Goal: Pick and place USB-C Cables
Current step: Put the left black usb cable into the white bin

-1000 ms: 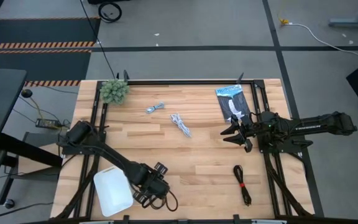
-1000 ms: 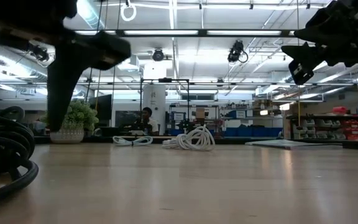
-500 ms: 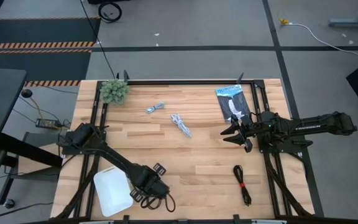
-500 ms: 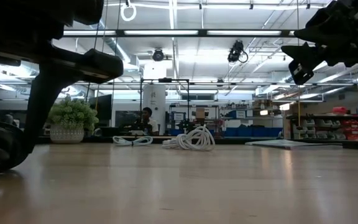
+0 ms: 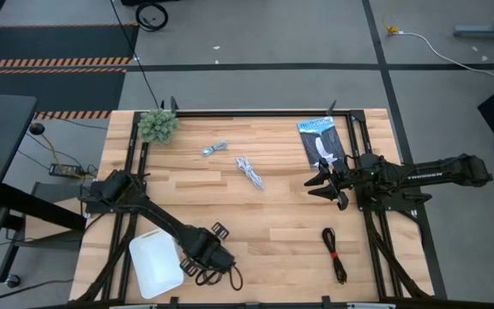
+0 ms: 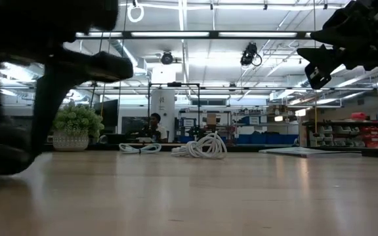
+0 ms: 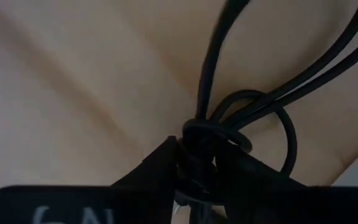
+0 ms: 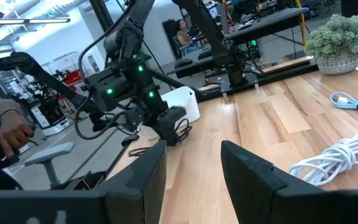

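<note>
My left gripper is near the table's near edge, beside a white tub, and is shut on the plain black cable. In the left wrist view its loops fan out past the fingers. My right gripper hovers open at the table's right, above the wood, next to the retail packet. The black cable with a red tie lies near the right near corner. The white cable and the pale blue-grey cable lie on the far half. My left gripper pinches the plain black cable at the gathered knot of its coil, several strands together between the two fingers. The loops trail out beyond the fingertips. Whether the coil is lifted clear of the table I cannot tell.
A fuzzy green plant ball stands at the far left corner. Black frame rails run along the table's left, right and far sides. Bare wood lies in the middle. A person sits far behind the table; a hand shows in the room.
My left gripper has moved a little toward the table's far side, carrying the black cable along; in the low view the cable's loops slid off toward the picture's left edge. The right arm kept still.
</note>
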Tool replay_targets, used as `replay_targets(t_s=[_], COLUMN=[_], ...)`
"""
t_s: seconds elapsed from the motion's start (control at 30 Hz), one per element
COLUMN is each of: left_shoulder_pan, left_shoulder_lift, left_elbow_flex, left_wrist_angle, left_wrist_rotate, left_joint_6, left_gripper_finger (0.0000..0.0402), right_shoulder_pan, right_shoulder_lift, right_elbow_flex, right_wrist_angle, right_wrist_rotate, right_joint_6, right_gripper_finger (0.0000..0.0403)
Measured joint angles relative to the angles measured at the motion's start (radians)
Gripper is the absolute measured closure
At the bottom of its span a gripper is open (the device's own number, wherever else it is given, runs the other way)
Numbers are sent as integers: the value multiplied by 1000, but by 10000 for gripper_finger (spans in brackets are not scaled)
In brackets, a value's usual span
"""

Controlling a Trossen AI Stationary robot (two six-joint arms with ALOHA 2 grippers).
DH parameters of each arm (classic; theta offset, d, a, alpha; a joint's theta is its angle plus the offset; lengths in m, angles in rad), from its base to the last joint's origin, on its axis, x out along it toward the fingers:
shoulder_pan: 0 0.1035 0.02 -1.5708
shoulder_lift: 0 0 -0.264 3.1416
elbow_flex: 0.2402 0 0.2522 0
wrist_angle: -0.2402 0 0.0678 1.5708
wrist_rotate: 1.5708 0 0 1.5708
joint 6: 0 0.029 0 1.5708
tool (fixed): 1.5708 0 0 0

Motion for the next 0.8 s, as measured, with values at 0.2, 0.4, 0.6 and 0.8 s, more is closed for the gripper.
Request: replay_targets(t_s=[0.2, 0.4, 0.6, 0.8], left_shoulder_pan=[1, -21, -98, -204], left_shoulder_lift=[0, -3, -4, -4], left_elbow_flex=[188, 384, 445, 441], left_wrist_angle=[-210, -429, -635, -631], left_wrist_rotate=[-49, -50, 3, 90], left_joint_6=[-171, -369, -496, -531], left_gripper_finger=[302, 325, 344, 358], right_shoulder_pan=[0, 0, 0, 0], right_shoulder_lift=[0, 0, 0, 0], right_elbow_flex=[0, 0, 0, 0], right_wrist_angle=[0, 0, 0, 0], right_wrist_rotate=[0, 0, 0, 0], right_joint_6=[0, 0, 0, 0], right_gripper_finger=[243, 243, 243, 243])
